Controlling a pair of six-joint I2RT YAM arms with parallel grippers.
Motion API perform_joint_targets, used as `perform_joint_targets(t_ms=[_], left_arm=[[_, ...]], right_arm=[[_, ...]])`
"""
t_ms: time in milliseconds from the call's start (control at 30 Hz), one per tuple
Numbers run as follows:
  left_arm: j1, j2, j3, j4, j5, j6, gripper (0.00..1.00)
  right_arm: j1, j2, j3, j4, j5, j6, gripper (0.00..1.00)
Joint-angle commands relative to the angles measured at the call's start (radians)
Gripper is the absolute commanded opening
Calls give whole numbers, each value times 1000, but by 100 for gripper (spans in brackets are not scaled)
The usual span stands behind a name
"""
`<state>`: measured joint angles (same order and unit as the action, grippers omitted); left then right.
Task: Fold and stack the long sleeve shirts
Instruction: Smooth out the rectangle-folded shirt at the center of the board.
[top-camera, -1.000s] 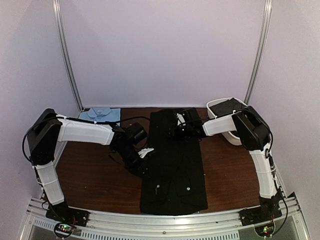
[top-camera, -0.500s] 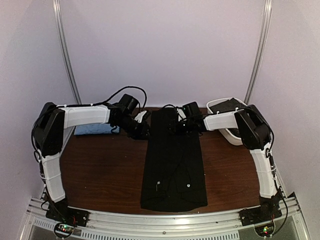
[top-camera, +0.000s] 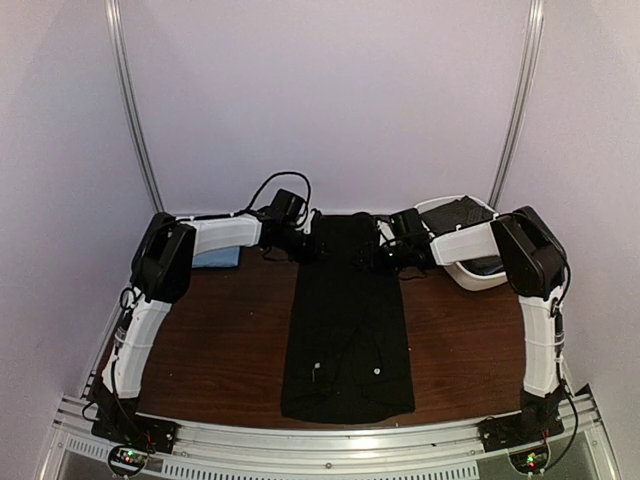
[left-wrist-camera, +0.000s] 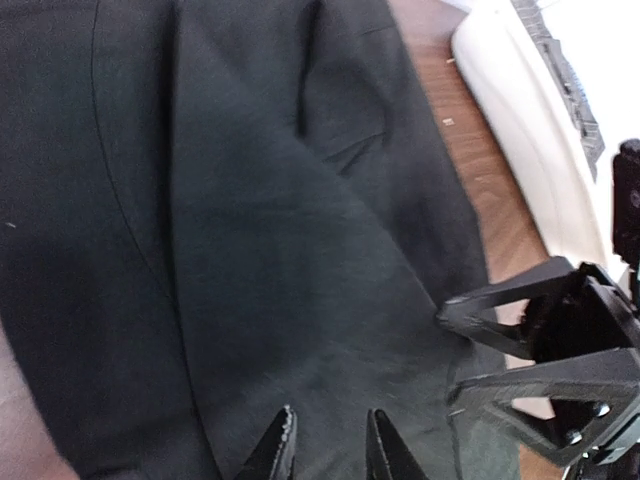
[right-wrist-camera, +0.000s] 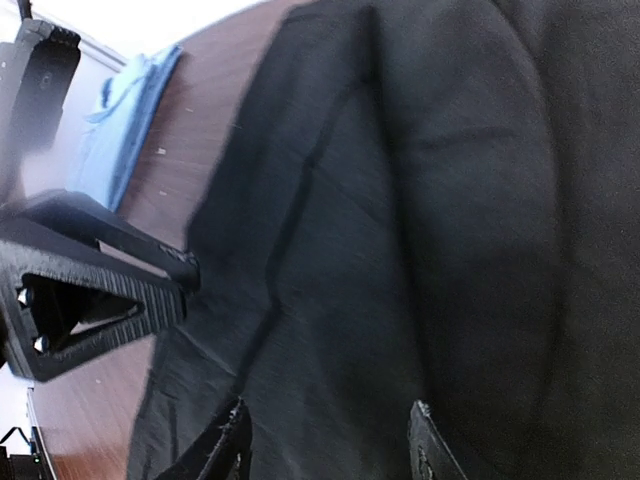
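A plain black long sleeve shirt (top-camera: 345, 330) lies as a long folded strip down the middle of the table, with small pale buttons near its front end. My left gripper (top-camera: 312, 246) hovers at the strip's far left corner, and in the left wrist view the left gripper (left-wrist-camera: 328, 428) is open over black cloth (left-wrist-camera: 250, 250). At the far right corner is my right gripper (top-camera: 384, 252); the right wrist view shows the right gripper (right-wrist-camera: 328, 418) open wide above the cloth (right-wrist-camera: 420, 200). A light blue shirt (top-camera: 216, 257) lies folded at the back left, partly behind my left arm.
A white oval tub (top-camera: 478, 275) holding dark cloth stands at the back right, close behind my right arm. The wall runs just beyond the shirt's far end. Brown table (top-camera: 220, 340) shows on both sides of the strip.
My left arm has swung from the shirt's left edge at mid-table to its far left corner. The right gripper has shifted right along the far end and its jaws have widened.
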<state>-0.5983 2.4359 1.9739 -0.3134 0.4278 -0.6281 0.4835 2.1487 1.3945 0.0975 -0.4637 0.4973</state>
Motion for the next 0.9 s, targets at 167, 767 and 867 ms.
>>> perform_joint_targets(t_ms=[167,767,867], left_arm=[[8,79,8,38,-10,-60,26],[152,-62,-289,27,-19,-15,25],[173,-78,-309,27,-15,6,25]], right_arm=[[-26,23,-20,-4,7,-14,54],[60,88,53,-34,28,33,53],[70,91,65,-36,53,40,53]])
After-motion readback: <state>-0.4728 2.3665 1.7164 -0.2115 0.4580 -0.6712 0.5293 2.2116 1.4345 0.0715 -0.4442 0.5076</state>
